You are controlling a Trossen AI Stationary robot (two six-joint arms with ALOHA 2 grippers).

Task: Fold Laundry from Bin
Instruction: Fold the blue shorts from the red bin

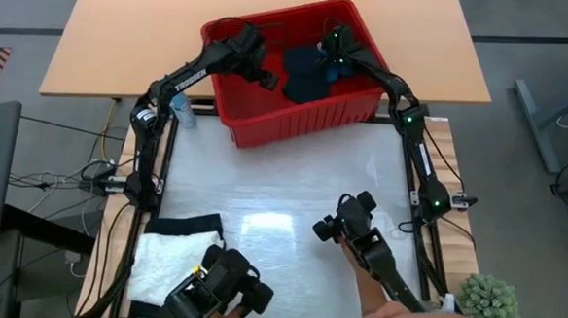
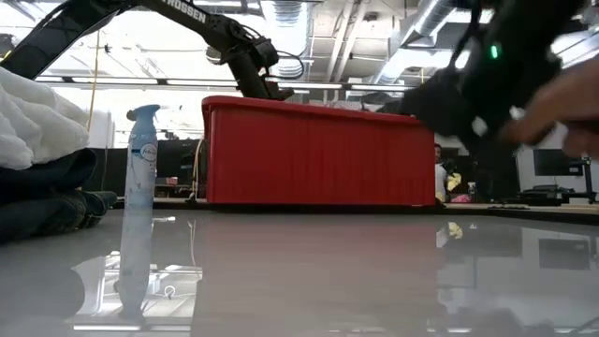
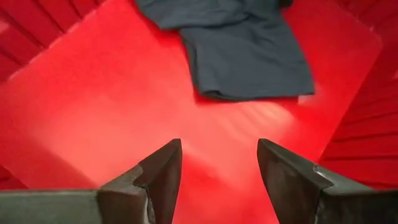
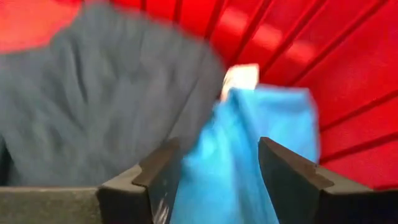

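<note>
The red bin (image 1: 296, 116) stands at the table's far edge. A dark garment (image 1: 306, 74) lies crumpled on its floor, with a small bright blue cloth (image 1: 339, 72) at its right side. My left gripper (image 3: 219, 155) hangs open inside the bin's left half over the bare red floor, short of the dark garment (image 3: 249, 50). My right gripper (image 4: 219, 155) is open inside the bin's right half. The blue cloth (image 4: 261, 137) shows between its fingers, beside the dark garment (image 4: 93, 99). My right gripper's fingers stand on either side of the blue cloth's bunched edge (image 4: 217, 143), slanting down from the bin's right side. The view is blurred, so I cannot tell whether they touch it.
A folded white cloth on a black one (image 1: 177, 256) lies at the table's near left corner. A spray bottle (image 1: 181, 110) stands left of the bin. Two hand-held control arms (image 1: 358, 231) reach over the near edge, with a person behind them. A small plant (image 1: 491, 301) sits near right.
</note>
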